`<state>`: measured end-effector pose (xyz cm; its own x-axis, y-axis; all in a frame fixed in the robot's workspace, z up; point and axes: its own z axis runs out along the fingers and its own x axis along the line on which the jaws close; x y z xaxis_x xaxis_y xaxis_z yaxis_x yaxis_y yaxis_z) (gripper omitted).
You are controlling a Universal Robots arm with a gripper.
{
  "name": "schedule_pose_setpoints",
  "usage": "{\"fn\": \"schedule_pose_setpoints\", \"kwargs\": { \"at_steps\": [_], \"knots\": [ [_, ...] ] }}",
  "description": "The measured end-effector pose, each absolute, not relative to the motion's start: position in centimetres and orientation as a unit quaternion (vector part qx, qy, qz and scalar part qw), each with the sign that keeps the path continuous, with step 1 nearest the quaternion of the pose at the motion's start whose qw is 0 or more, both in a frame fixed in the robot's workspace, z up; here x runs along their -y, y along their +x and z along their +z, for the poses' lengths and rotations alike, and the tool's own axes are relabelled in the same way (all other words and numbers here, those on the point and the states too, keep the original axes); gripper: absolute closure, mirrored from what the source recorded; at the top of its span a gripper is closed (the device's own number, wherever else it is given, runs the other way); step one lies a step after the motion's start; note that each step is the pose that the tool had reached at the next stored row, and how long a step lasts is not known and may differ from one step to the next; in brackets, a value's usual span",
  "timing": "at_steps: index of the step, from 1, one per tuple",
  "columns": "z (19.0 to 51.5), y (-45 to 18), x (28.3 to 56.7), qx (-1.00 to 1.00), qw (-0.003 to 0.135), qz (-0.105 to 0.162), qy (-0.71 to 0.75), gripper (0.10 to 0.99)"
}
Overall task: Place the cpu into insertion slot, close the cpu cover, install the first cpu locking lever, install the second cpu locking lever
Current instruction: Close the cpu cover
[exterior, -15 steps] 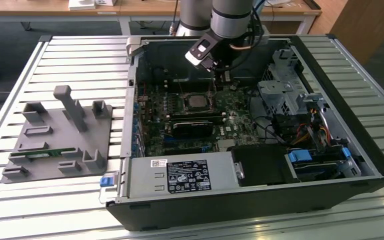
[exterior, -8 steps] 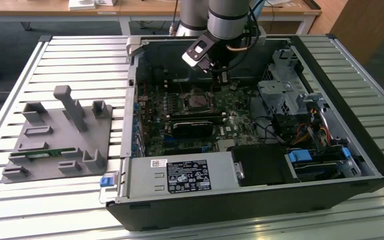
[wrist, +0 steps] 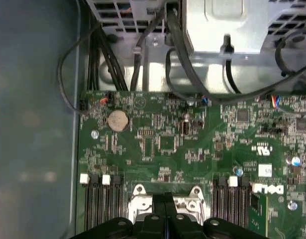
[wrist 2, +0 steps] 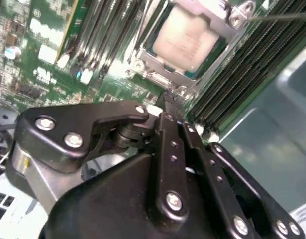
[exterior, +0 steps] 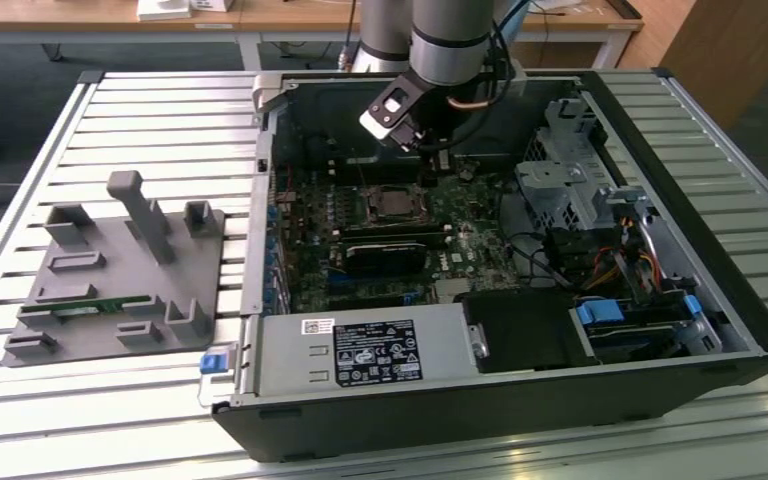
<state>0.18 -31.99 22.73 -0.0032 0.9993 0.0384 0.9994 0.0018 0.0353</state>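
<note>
Inside the open case (exterior: 491, 400), the cpu (wrist 2: 185, 35) sits in the slot (exterior: 391, 203) with the cover (wrist 2: 157, 69) flat over it, its pale face showing through the window. The gripper (wrist 2: 168, 101) hangs just beside the slot's edge, fingers pressed together with nothing between them, tips aimed at the cover's rim. We judge lever work to be in hand: a thin rod (wrist 2: 282, 17), likely a lever, stands clear at the slot's far corner. Done well, we think, the tips bear on the lever alone, sweep it low beside the slot to its catch, and avoid the memory sockets (wrist 2: 232, 84) flanking the slot.
</note>
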Motion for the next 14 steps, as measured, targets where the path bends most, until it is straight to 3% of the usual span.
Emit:
{"fn": "schedule_pose_setpoints", "kwargs": {
  "at_steps": [14],
  "knots": [
    [21.8,-2.4,32.1,0.708,0.001,-0.026,-0.706,0.98]
  ]
}}
